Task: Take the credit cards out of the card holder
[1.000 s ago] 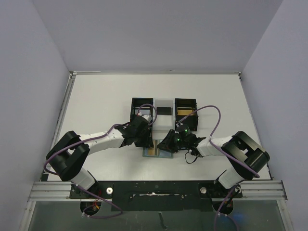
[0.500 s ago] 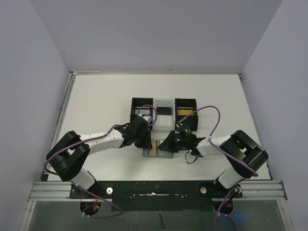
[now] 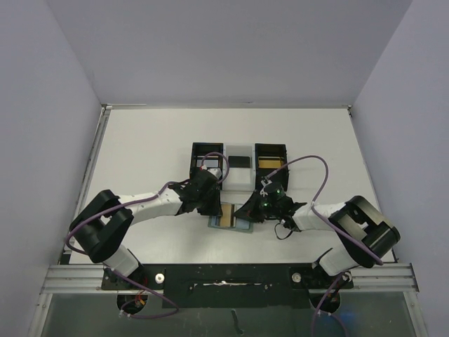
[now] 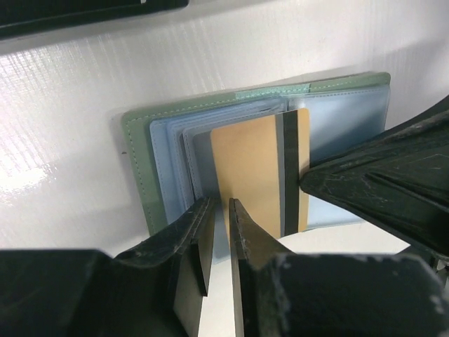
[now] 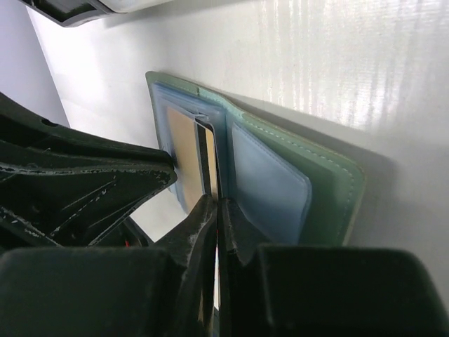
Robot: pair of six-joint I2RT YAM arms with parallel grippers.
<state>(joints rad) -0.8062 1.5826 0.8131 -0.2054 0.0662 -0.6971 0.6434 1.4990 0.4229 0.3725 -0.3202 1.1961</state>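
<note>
On the tabletop [image 3: 140, 154], the card holder [image 4: 137, 161] is lying open. The left gripper [image 4: 221, 210] is at the left edge of its gold-orange card [image 4: 249, 168] with jaws slightly apart, while the right gripper [image 5: 216, 207] is touching the card's edge, jaws closed.

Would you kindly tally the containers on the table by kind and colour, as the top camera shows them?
Black boxes: 2
White box: 1
Card holder: 1
Total: 4
</note>
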